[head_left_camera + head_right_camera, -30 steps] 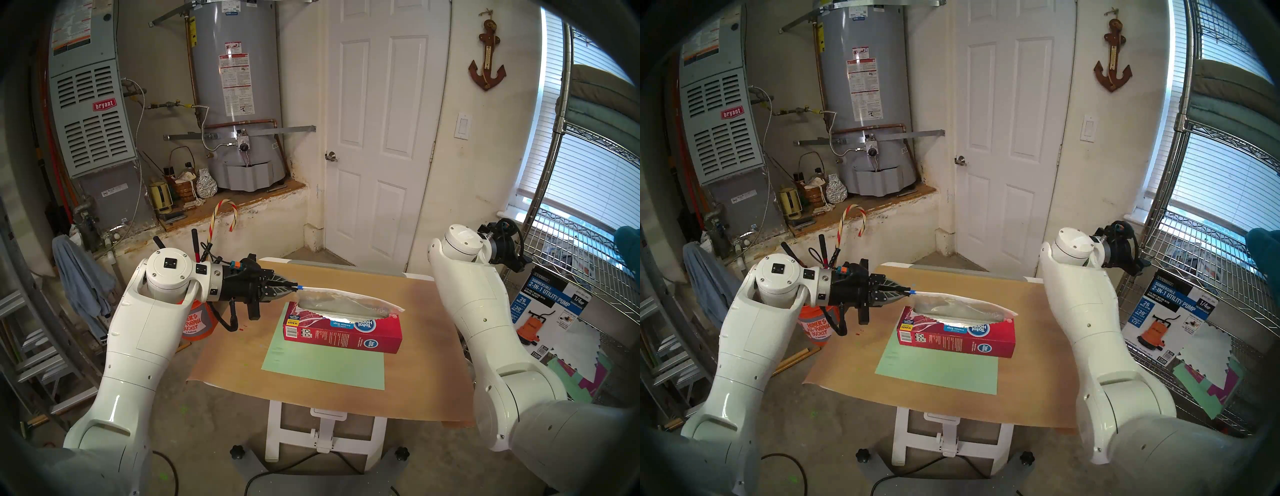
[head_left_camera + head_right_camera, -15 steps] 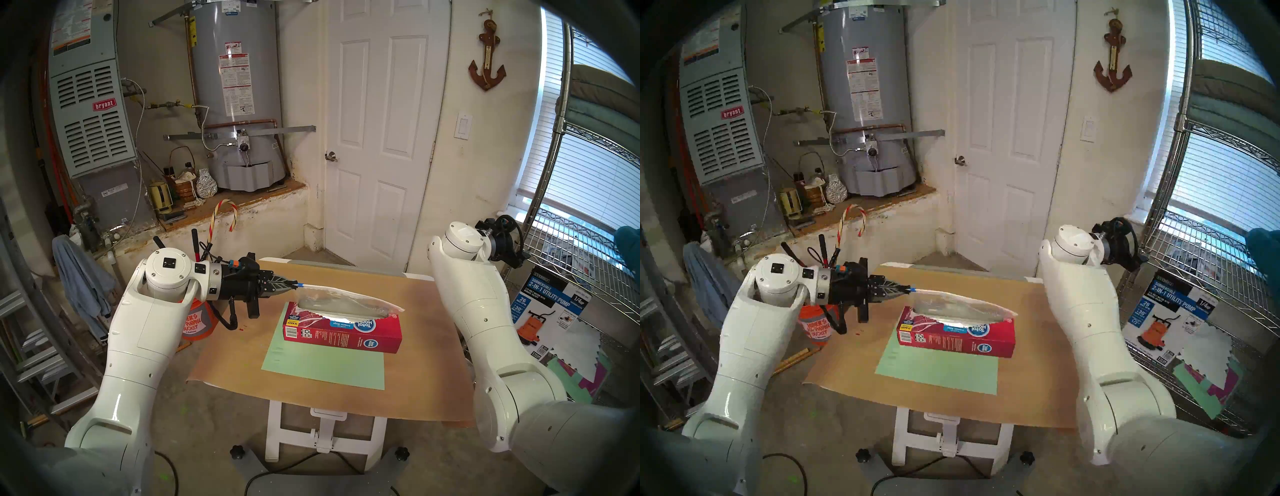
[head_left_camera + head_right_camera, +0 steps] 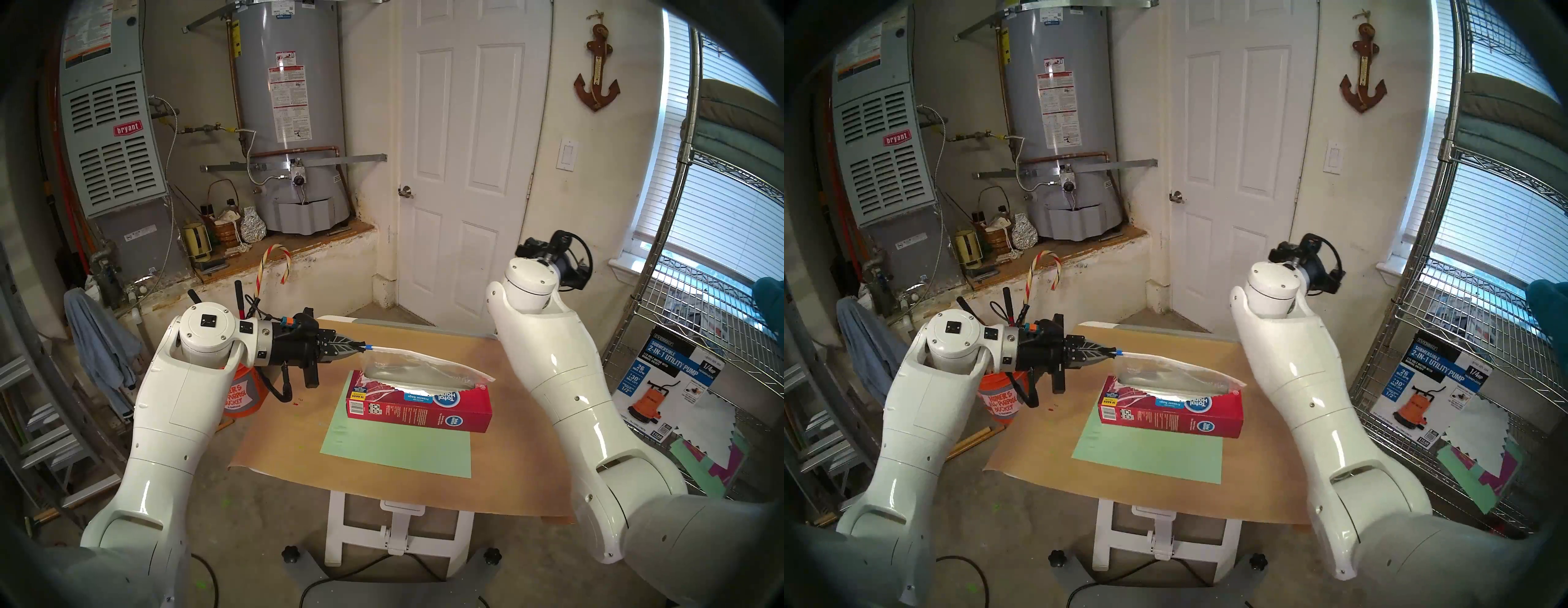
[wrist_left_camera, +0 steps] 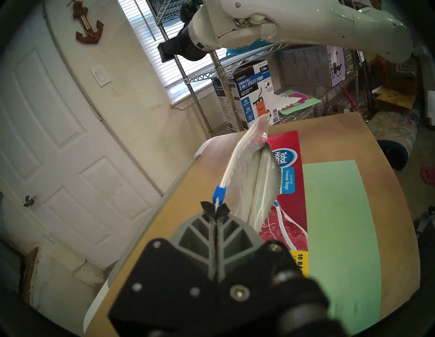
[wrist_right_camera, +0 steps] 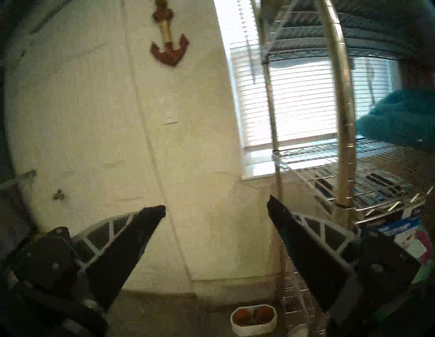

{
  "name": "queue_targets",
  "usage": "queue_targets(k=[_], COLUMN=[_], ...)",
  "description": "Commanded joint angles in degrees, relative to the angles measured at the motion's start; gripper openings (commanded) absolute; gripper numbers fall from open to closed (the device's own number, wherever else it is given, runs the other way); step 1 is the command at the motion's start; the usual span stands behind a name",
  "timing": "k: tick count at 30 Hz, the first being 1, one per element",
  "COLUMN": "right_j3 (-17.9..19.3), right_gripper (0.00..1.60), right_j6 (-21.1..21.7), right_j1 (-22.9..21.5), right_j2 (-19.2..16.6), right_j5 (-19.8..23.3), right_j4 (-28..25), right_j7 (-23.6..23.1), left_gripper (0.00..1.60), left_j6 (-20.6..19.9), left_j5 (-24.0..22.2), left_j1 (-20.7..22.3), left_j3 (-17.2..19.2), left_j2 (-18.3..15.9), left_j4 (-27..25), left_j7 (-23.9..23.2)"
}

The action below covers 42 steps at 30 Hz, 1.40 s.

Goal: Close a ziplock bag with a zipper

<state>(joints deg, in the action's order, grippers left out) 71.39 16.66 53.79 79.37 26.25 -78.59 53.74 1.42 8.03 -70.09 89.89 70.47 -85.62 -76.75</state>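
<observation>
The clear ziplock bag (image 3: pixel 424 368) (image 4: pixel 242 164) lies along the top of a red cardboard box (image 3: pixel 424 414) (image 3: pixel 1166 418), its lower part tucked in the box's torn opening. My left gripper (image 3: pixel 362 349) (image 3: pixel 1113 351) (image 4: pixel 215 208) is shut on the left end of the bag's white strip and holds that end up. The blue zipper (image 3: pixel 368 347) (image 3: pixel 1118 352) (image 4: pixel 219 191) sits on the strip just past the fingertips. My right gripper (image 5: pixel 216 209) is open and empty, raised beyond the table's right side and facing the wall and window.
The box stands on a green paper sheet (image 3: pixel 394 446) on the brown-covered table (image 3: pixel 297 424). A wire shelf (image 3: pixel 700 318) with a pump carton stands to the right, an orange bucket (image 3: pixel 242 392) on the floor at left, a white door (image 3: pixel 466 170) behind.
My left gripper's fingers have closed fully on the strip end. The right arm has swung up and inward toward the table, its wrist turning.
</observation>
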Motion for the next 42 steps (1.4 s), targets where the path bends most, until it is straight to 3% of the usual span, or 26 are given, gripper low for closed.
queue_targets(k=[1, 5, 9, 15, 21, 27, 35, 38, 41, 42], right_j3=[-4.39, -6.48, -8.02, -12.34, -14.47, -15.91, -16.89, -17.43, -18.02, -18.43], right_gripper=[1.6, 1.6, 1.6, 1.6, 1.6, 1.6, 1.6, 1.6, 1.6, 1.6], right_j6=[6.8, 12.18, 14.79, 17.19, 17.54, 18.34, 19.47, 20.03, 24.67, 24.17], right_j1=[1.42, 1.76, 3.06, 7.3, 8.63, 11.25, 12.22, 12.38, 12.43, 12.57], right_j2=[-2.89, -5.35, -7.1, -12.05, -14.34, -17.33, -19.36, -19.06, -16.74, -16.54], right_j5=[3.18, 4.58, 4.83, 4.31, 3.98, 2.78, 2.79, 2.42, 3.27, 3.24], right_j4=[-6.53, -10.02, -12.71, -17.1, -20.15, -26.36, -29.74, -30.24, -30.47, -30.45], right_j7=[-6.75, -11.98, -15.13, -21.25, -24.93, -26.63, -29.22, -28.96, -27.11, -27.5], left_gripper=[0.0, 0.0, 0.0, 0.0, 0.0, 0.0, 0.0, 0.0, 0.0, 0.0], left_j6=[0.16, 0.28, 0.42, 0.72, 0.84, 0.82, 0.28, 0.25, 0.34, 0.36], left_j5=[-0.42, -0.26, -0.25, -0.29, -0.35, -0.5, -0.89, -0.92, -1.01, -0.99], left_j1=[1.08, 1.22, 1.33, 1.13, 0.7, -0.08, -2.35, -2.64, -2.98, -3.04], left_j3=[0.1, 0.09, -0.03, -0.2, -0.14, 0.17, 1.15, 1.33, 1.51, 1.55], left_j2=[0.37, 0.58, 0.79, 1.53, 1.81, 1.82, 1.71, 1.83, 2.09, 2.14], left_j4=[-0.36, -0.24, -0.29, -0.42, -0.78, -1.7, -3.73, -3.98, -4.24, -4.3], left_j7=[0.02, 0.15, 0.1, 0.34, 0.39, 0.2, 0.12, 0.21, 0.3, 0.34])
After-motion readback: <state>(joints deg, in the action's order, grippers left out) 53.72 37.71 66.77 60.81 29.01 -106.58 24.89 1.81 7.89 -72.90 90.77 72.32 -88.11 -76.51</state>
